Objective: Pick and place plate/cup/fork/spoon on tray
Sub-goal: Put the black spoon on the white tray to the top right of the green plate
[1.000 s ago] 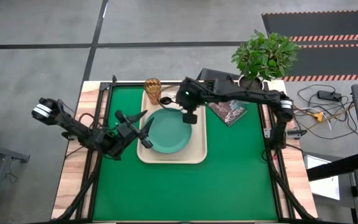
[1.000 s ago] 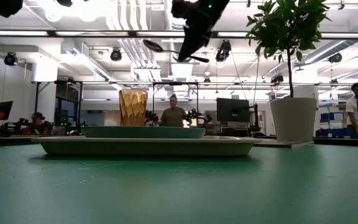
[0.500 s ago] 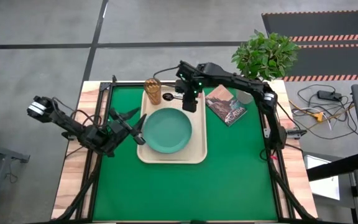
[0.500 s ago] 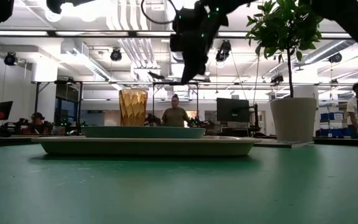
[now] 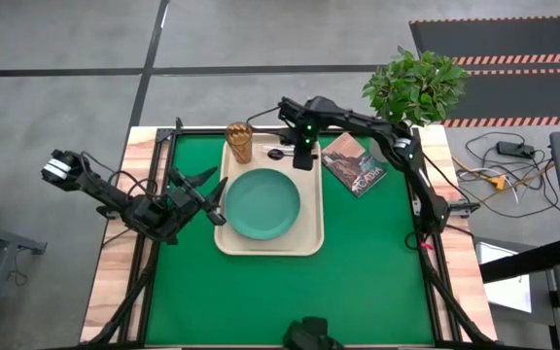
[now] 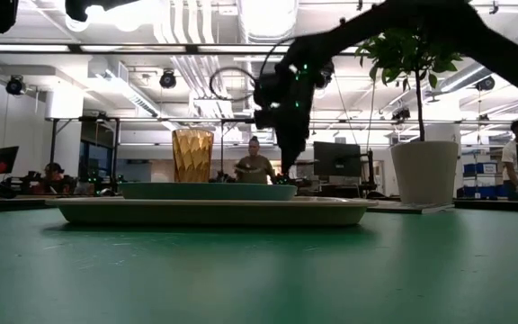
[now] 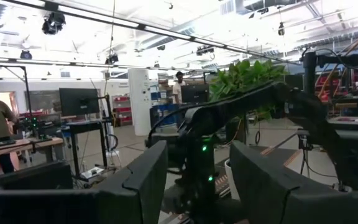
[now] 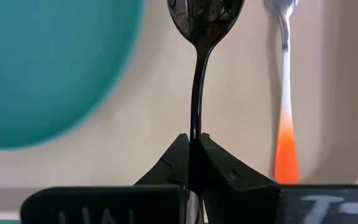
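Note:
The cream tray (image 5: 304, 238) lies mid-table with the teal plate (image 5: 261, 202) on it and the amber cup (image 5: 239, 142) standing at its far left corner. My right gripper (image 5: 297, 156) is low over the tray's far strip, shut on the dark spoon (image 8: 205, 15). The pale fork (image 8: 283, 68), with an orange patch on its handle, lies on the tray beside the spoon. My left gripper (image 5: 212, 194) is open and empty just off the tray's left rim, and its fingers also show in the left wrist view (image 7: 194, 186). My right gripper pinches the spoon's thin handle (image 8: 196, 124) between its two fingers, which run in line with the spoon. It slants down toward the table's left. The bowl (image 5: 275, 154) reaches out ahead over the tray's far strip; I cannot tell whether it touches the tray.
A book (image 5: 356, 165) lies on the mat right of the tray. A potted plant (image 5: 414, 87) in a white pot (image 6: 424, 171) stands at the far right corner. People stand in the room beyond the table (image 6: 254, 166).
My right gripper has carried the spoon from over the plate toward the table's far edge and down, low over the tray's far strip. My left gripper has drawn back from the plate's left edge toward the table's left and stays open.

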{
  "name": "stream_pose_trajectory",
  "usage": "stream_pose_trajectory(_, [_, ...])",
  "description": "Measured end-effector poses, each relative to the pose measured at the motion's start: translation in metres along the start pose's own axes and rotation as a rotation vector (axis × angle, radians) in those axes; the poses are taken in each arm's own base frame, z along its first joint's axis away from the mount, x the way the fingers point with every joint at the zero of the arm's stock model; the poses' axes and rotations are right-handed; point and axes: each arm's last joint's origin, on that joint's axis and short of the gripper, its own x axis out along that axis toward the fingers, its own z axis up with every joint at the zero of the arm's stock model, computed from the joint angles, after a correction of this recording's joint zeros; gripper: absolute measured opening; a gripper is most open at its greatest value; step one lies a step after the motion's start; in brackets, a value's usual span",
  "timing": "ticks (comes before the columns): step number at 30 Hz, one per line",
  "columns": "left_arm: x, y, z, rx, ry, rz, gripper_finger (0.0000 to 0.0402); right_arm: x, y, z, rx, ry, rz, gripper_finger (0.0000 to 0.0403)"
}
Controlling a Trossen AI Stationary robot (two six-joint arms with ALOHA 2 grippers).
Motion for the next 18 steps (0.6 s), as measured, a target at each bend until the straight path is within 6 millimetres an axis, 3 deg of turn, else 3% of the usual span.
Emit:
stream_pose_trajectory(5, [0.000,0.000,0.000,0.001,0.000,0.000,0.0157,0.017,-0.014,-0.006,0.022,0.038,0.014,0.0011])
stream_pose_trajectory(18, [0.000,0.000,0.000,0.002,0.000,0.000,0.0157,0.049,-0.026,-0.003,0.004,0.031,0.011,0.0011])
